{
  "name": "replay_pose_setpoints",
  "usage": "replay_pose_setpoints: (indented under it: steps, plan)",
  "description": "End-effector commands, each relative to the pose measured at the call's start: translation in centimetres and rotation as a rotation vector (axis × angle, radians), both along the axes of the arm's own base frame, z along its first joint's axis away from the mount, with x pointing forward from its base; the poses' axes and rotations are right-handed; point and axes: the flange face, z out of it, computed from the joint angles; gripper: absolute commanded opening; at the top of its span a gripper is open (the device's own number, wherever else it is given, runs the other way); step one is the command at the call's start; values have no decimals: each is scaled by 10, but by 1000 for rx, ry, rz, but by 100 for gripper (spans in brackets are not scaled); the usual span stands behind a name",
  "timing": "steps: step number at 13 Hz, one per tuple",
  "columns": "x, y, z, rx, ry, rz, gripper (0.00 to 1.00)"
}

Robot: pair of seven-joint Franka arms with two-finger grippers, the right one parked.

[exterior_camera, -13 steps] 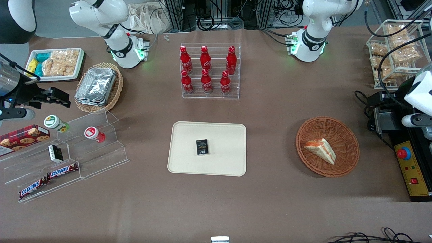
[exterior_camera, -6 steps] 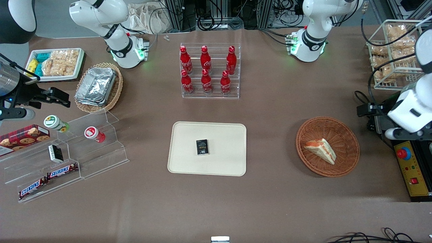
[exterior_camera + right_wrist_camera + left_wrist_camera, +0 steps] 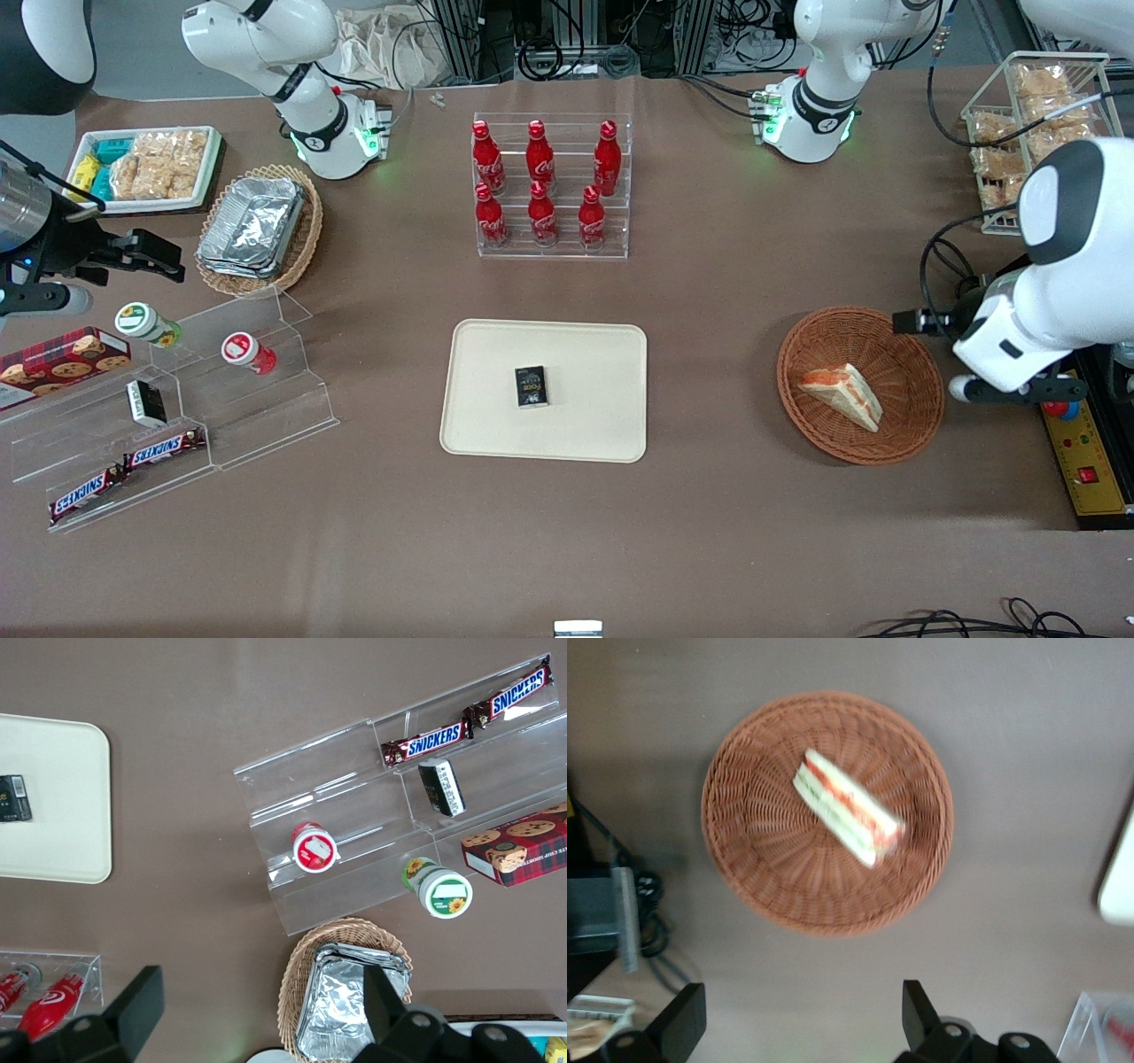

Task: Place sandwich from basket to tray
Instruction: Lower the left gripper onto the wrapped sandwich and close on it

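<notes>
The sandwich (image 3: 843,395), a white wedge with orange and green filling, lies in the round reddish-brown basket (image 3: 912,354) toward the working arm's end of the table. In the left wrist view the sandwich (image 3: 846,806) rests near the middle of the basket (image 3: 753,850). My gripper (image 3: 799,1020) is open and holds nothing; it hangs high above the bare table just outside the basket rim. In the front view the gripper (image 3: 1010,390) hovers beside the basket. The cream tray (image 3: 585,434) lies at mid-table with a small black box (image 3: 532,387) on it.
A clear rack of red bottles (image 3: 551,188) stands farther from the front camera than the tray. A control box with a red button (image 3: 1076,452) and a wire rack of snacks (image 3: 1032,133) sit at the working arm's table end. Clear stepped shelves (image 3: 177,416) lie toward the parked arm's end.
The working arm has swung in from the table's end toward the basket, and its gripper now hangs beside the basket rim. Sandwich, basket and tray have not moved.
</notes>
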Motion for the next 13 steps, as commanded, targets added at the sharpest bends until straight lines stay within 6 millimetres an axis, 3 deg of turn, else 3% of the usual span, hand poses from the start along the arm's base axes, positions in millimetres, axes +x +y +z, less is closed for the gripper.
replay_pose_setpoints:
  steps: [1, 6, 8, 13]
  plan:
    - [12, -5, -45, 4, -91, 205, 99]
    - [23, -8, -120, -2, -113, 482, 99]
    - [28, -7, -137, 6, -120, 607, 99]
    - [21, -4, -176, 21, -111, 710, 99]
